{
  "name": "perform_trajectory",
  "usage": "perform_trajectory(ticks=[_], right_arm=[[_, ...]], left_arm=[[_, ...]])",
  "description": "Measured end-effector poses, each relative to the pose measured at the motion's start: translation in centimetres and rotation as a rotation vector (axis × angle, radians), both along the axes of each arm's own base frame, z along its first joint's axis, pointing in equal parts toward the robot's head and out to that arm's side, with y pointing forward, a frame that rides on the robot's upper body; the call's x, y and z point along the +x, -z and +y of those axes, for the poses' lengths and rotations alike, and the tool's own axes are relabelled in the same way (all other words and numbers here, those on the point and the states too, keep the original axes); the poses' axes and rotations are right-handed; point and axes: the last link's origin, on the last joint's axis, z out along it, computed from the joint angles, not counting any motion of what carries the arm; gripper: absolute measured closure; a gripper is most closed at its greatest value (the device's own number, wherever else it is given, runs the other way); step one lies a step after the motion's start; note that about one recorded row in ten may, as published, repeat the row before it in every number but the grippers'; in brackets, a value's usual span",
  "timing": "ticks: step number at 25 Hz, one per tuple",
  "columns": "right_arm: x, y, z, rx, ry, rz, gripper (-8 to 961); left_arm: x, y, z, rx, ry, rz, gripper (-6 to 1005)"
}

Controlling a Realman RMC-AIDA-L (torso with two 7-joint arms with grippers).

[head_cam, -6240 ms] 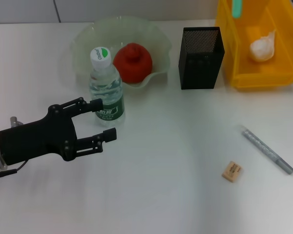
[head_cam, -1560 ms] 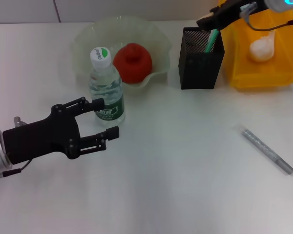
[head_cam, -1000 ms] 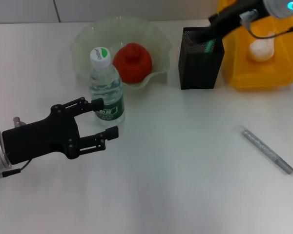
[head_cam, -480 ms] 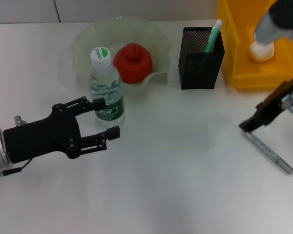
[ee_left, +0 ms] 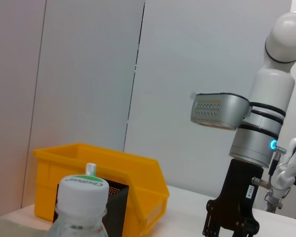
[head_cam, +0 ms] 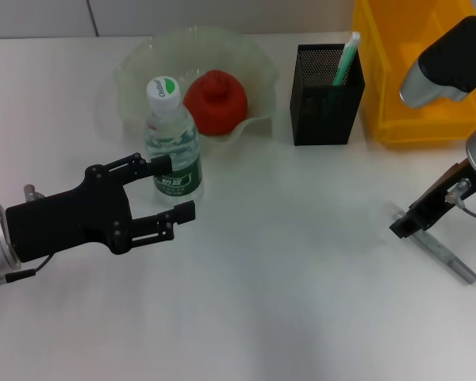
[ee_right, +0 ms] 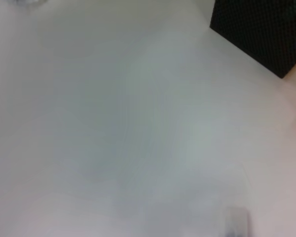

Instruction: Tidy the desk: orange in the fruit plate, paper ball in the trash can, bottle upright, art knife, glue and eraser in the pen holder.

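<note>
The bottle (head_cam: 173, 143) stands upright in front of the fruit plate (head_cam: 143, 55), and its cap shows in the left wrist view (ee_left: 83, 190). The orange (head_cam: 215, 101) lies in the plate. My left gripper (head_cam: 174, 188) is open and empty, just beside the bottle. The pen holder (head_cam: 327, 95) holds a green stick (head_cam: 346, 59). A grey art knife (head_cam: 446, 255) lies on the table at the right. My right gripper (head_cam: 404, 226) is down at the knife's far end. The eraser is out of view, and my right arm hides the paper ball.
The yellow trash can (head_cam: 397, 87) stands at the back right, beside the pen holder. My right forearm (head_cam: 452, 63) reaches over it. The right wrist view shows a corner of the pen holder (ee_right: 266, 29) and bare white table (ee_right: 113, 123).
My right arm left the green stick in the pen holder and came down to the grey knife. The eraser is gone from the table. The left arm has barely moved.
</note>
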Motion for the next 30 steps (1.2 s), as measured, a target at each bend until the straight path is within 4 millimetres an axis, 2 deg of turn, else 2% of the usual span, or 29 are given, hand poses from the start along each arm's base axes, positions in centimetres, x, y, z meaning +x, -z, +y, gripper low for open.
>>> perform_trajectory(ticks=[4,15,21,23,27,30], right_arm=[[0.4,0.2,0.0,0.002,0.009,-0.001,480],[1.3,0.8,0.2,0.009,0.027,-0.003,509],[1.3,0.6,0.2,0.014,0.019,-0.002,734],[1.1,0.4,0.1,0.016,0.014,-0.002,764],[-0.4,-1.5,-0.1,0.062,-0.034,0.022,810],[-2.7,-4.4,-0.1,0.172,-0.118,0.111,811]], left_arm=[[0.0,0.0,0.0,-0.001,0.001,-0.001,200],[0.1,0.0,0.0,-0.002,0.001,-0.003,200],[0.1,0.1,0.0,-0.003,-0.001,-0.004,200],[0.0,0.1,-0.1,-0.003,-0.003,-0.004,200],[0.0,0.0,-0.1,-0.003,-0.003,-0.004,200],[0.0,-0.1,-0.2,-0.004,0.002,-0.012,200]])
